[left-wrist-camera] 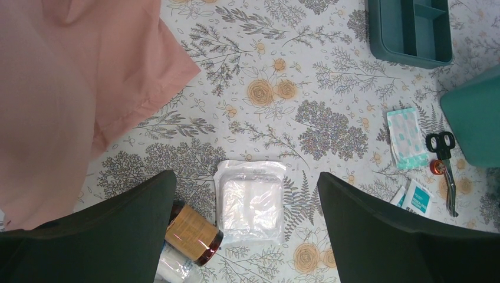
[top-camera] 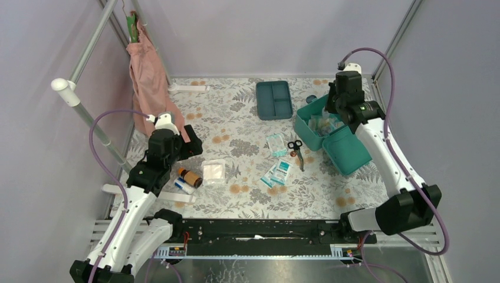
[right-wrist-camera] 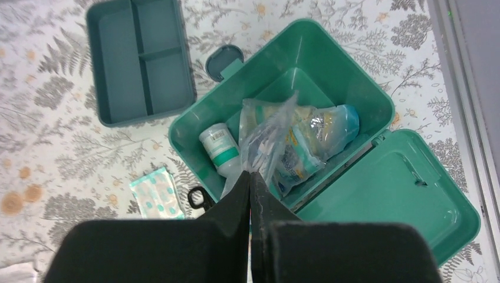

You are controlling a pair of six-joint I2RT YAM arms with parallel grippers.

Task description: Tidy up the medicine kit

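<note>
While right fingers [right-wrist-camera: 233, 203] pinch a clear bag [right-wrist-camera: 268, 132] over the medicine kit [right-wrist-camera: 348, 71], left fingers [left-wrist-camera: 118, 233] gape — gauze [left-wrist-camera: 250, 200] below.

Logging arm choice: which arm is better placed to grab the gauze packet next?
Left. The left gripper hovers open over the gauze packet; the right gripper is shut on a clear bag above the kit.

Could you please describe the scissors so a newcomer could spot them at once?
Find the open teal kit at the right of the table. Just left of it lie the scissors, among flat sachets; only they have black loop handles.
</note>
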